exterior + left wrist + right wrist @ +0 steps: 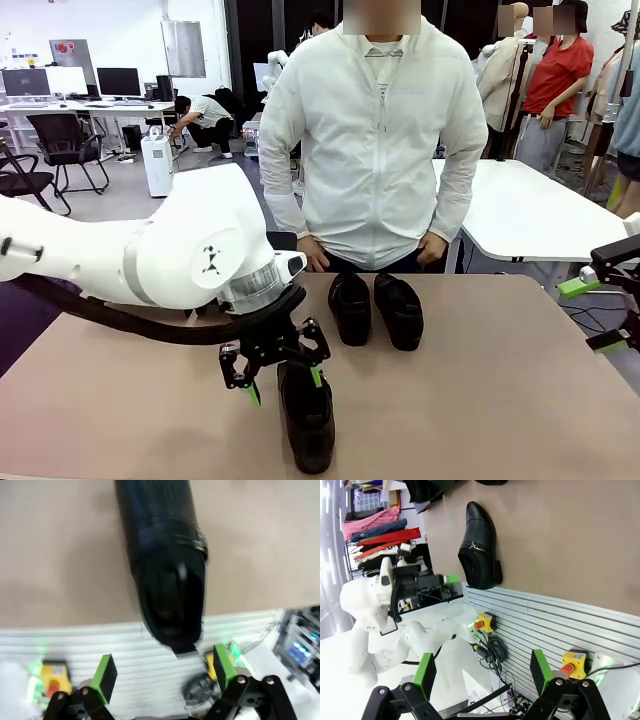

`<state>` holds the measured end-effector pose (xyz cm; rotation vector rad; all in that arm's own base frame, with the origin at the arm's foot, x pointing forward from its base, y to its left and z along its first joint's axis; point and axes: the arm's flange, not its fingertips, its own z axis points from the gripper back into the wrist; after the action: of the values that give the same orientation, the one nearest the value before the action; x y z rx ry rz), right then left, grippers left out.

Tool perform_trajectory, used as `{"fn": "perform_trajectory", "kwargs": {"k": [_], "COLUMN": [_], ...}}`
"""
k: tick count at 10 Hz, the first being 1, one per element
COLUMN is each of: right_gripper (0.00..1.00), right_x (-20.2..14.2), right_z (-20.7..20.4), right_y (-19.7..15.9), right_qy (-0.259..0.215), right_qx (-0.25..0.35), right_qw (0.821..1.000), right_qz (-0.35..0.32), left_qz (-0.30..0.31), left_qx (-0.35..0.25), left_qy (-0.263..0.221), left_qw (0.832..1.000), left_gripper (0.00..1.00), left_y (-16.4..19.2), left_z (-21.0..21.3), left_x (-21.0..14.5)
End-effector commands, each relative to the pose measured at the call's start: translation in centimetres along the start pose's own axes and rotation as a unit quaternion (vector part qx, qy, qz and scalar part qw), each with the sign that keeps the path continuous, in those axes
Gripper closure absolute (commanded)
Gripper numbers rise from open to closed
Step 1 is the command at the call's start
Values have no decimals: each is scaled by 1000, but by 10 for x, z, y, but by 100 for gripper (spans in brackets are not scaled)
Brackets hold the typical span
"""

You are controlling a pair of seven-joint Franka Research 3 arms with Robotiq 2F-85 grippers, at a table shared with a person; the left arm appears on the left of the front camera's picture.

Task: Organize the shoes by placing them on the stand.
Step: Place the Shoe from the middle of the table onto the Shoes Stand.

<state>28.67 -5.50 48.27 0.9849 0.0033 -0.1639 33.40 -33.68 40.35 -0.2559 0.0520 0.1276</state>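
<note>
The brown table [500, 400] fills the lower half of the frame, and a person [370, 150] stands behind it at top centre. A pair of shoes [350, 310] sits at the far edge of the table. Another shoe [306, 425] lies at bottom centre, and above it the left gripper [285, 385] is wide open, holding nothing. The right gripper [595, 315], at the right edge, is also open and empty.

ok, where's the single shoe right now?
Front view: the single shoe lies at the near edge of the table, just left of centre, below the open left hand; the other two shoes sit side by side farther back, by the person.
</note>
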Motion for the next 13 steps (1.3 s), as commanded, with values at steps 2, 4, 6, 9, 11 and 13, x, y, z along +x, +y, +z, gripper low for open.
{"fn": "perform_trajectory", "kwargs": {"k": [2,4,6,9,11,13], "right_gripper": [0,0,0,0,0,0], "right_x": [0,0,0,0,0,0], "right_z": [4,4,4,4,4,4], "right_y": [-1,-1,-1,-1,-1,-1], "right_qy": [2,2,2,2,2,2], "right_qx": [-3,-3,-3,-3,-3,-3], "right_qw": [1000,1000,1000,1000,1000,1000], "right_qz": [10,10,10,10,10,10], "left_qz": [-14,-23,-24,-29,-32,-34], "left_qx": [38,44,43,37,47,57], "left_qy": [-25,17,31,9,-4,-28], "left_qw": [999,999,998,999,998,997], "left_gripper": [0,0,0,60,100,100], "left_y": [-1,4,12,8,7,5], "left_z": [-28,-44,-46,-46,-47,-49], "left_x": [24,27,20,20,16,17]}}
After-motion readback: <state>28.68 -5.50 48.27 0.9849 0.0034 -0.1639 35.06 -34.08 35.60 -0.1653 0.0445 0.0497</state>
